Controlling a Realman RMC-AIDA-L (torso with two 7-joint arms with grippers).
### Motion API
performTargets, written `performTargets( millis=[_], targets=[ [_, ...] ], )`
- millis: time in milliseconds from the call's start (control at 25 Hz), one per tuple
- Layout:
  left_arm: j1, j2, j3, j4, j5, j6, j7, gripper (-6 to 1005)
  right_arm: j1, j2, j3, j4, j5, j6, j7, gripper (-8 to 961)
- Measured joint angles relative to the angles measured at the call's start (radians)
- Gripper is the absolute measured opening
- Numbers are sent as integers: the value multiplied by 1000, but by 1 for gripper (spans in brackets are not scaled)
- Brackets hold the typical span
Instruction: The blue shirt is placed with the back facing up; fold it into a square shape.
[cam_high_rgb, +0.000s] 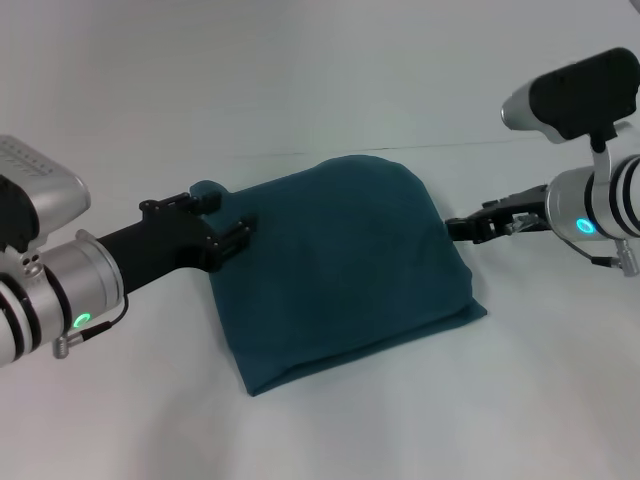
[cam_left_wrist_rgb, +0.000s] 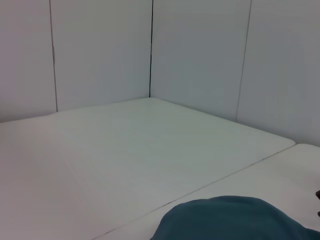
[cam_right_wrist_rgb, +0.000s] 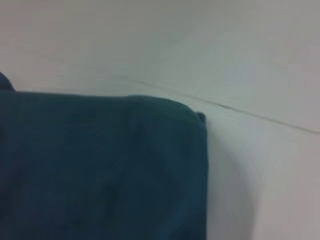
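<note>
Closest in the head view are the two silver arm cuffs with green lights. Between them the blue shirt (cam_high_rgb: 340, 270) lies on the white table (cam_high_rgb: 330, 100), folded into a thick, nearly square bundle, plain side up. The left gripper (cam_high_rgb: 232, 232) sits at the shirt's left edge, its black fingers open above the cloth. The right gripper (cam_high_rgb: 468, 228) is at the shirt's right edge, and I cannot tell if its fingers pinch the cloth.

The left wrist view shows a rounded bit of the shirt (cam_left_wrist_rgb: 230, 220) on the table (cam_left_wrist_rgb: 125, 155), with grey walls (cam_left_wrist_rgb: 200, 55) behind.

The right wrist view shows the shirt (cam_right_wrist_rgb: 100, 170) up close, with its folded corner.
</note>
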Motion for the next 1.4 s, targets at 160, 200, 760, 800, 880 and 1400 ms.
performTargets(
  millis=[160, 200, 760, 800, 880, 1400],
  targets=[
    [-1, 0, 1, -2, 0, 0, 0, 540, 13, 0, -23, -43, -114, -76, 124, 598],
    [-2, 0, 1, -3, 0, 0, 0, 540, 18, 1, -25, -46, -131, -96, 144, 598],
    [-6, 0, 6, -24, 0, -8, 11, 540, -18, -1, -67, -73, -69, -136, 154, 592],
    [-6, 0, 6, -25, 0, -8, 12, 540, -30, -1, -67, -94, -63, -135, 153, 593],
    [-6, 0, 6, -26, 0, -8, 12, 540, -58, 0, -67, -149, -60, -134, 153, 593],
    [-8, 0, 7, -35, 0, -9, 15, 540, -85, 1, -70, -173, -47, -158, 156, 585]
  ],
)
